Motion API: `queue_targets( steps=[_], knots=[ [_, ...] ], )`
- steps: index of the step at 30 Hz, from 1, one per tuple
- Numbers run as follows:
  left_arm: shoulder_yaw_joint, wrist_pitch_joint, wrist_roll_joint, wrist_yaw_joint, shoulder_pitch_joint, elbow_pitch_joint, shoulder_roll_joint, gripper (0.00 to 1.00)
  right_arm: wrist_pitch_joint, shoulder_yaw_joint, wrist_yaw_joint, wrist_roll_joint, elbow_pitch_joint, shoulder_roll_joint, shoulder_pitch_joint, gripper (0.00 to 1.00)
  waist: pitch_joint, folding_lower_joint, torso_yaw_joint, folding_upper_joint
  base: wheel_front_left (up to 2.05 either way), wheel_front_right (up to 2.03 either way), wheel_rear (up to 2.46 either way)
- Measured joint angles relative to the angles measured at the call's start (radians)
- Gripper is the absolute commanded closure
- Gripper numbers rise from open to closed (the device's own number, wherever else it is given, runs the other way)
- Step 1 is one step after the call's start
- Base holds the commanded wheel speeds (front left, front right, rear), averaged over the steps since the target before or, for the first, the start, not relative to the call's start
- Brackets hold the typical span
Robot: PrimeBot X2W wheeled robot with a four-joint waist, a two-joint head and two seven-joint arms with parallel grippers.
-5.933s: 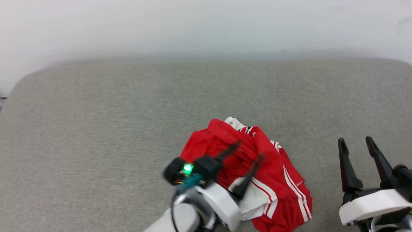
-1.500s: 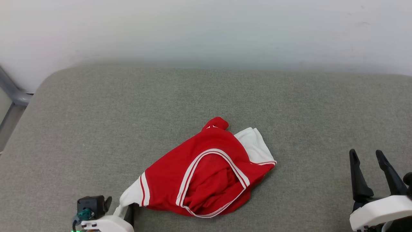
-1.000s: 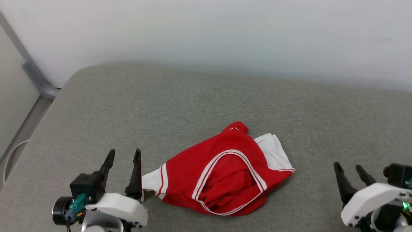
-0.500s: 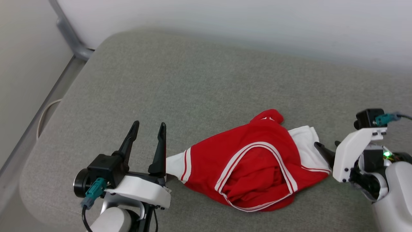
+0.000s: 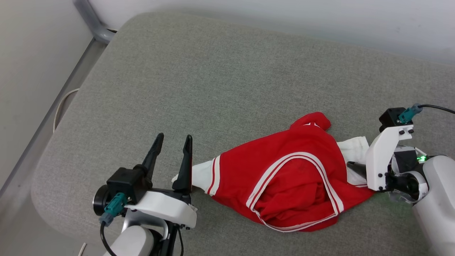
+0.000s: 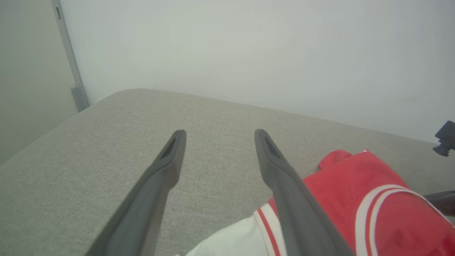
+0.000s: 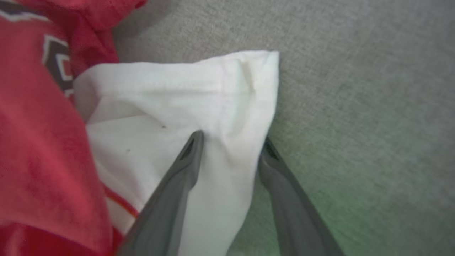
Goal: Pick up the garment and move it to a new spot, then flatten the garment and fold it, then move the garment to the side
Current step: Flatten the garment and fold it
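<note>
Right end effector (image 7: 231, 137), jaws apart, straddles 3 o'clock sleeve (image 7: 177, 89) of garment (image 5: 284, 170); left end effector (image 5: 174, 136), spread, beside 9 o'clock sleeve (image 5: 202, 176).

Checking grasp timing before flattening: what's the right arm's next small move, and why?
Probably close the right gripper on the white sleeve of the garment. One finger lies on the sleeve and the other just past its edge, with the jaws apart and nothing pinched yet. The left gripper stands open beside the other sleeve.
</note>
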Motion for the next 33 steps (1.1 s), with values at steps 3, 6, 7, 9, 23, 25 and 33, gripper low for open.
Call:
queue_targets(
  steps=[3, 6, 7, 9, 23, 25, 33],
  knots=[
    [-0.003, 0.0, -0.009, -0.008, 0.003, 0.017, -0.004, 0.0, -0.008, 0.013, 0.0, 0.026, 0.001, -0.008, -0.002, 1.0, -0.004, 0.0001, -0.008, 0.0, 0.0, 0.0, 0.0],
    [-0.001, 0.004, -0.021, -0.009, 0.023, 0.042, 0.004, 0.0, -0.107, -0.032, 0.001, 0.05, -0.038, -0.01, 0.009, 1.0, -0.027, 0.0002, -0.035, 0.0, 0.0, 0.0, 0.0],
    [0.001, 0.006, -0.022, -0.008, 0.025, 0.045, 0.008, 0.0, -0.126, -0.052, 0.001, 0.051, -0.054, -0.017, 0.015, 1.0, -0.033, 0.0002, -0.042, 0.0, 0.0, 0.0, 0.0],
    [0.003, 0.011, -0.025, -0.007, 0.029, 0.048, 0.012, 0.0, -0.156, -0.091, 0.001, 0.049, -0.09, -0.038, 0.041, 1.0, -0.048, 0.0001, -0.058, 0.0, 0.0, 0.0, 0.0],
    [0.024, 0.04, -0.058, 0.015, 0.117, 0.063, 0.059, 0.0, -0.226, -0.48, 0.001, -0.08, -0.361, 0.074, 0.521, 1.0, -0.137, 0.0001, -0.213, 0.0, 0.0, 0.0, 0.0],
    [0.023, 0.049, -0.065, 0.016, 0.126, 0.066, 0.067, 0.0, -0.244, -0.539, 0.001, -0.109, -0.384, 0.133, 0.601, 1.0, -0.151, 0.0, -0.229, 0.0, 0.0, 0.0, 0.0],
    [0.024, 0.062, -0.083, 0.012, 0.141, 0.088, 0.076, 0.0, -0.453, -0.579, 0.001, -0.194, -0.435, 0.207, 0.634, 0.0, -0.168, 0.0, -0.25, 0.0, 0.0, 0.0, 0.0]
  ],
)
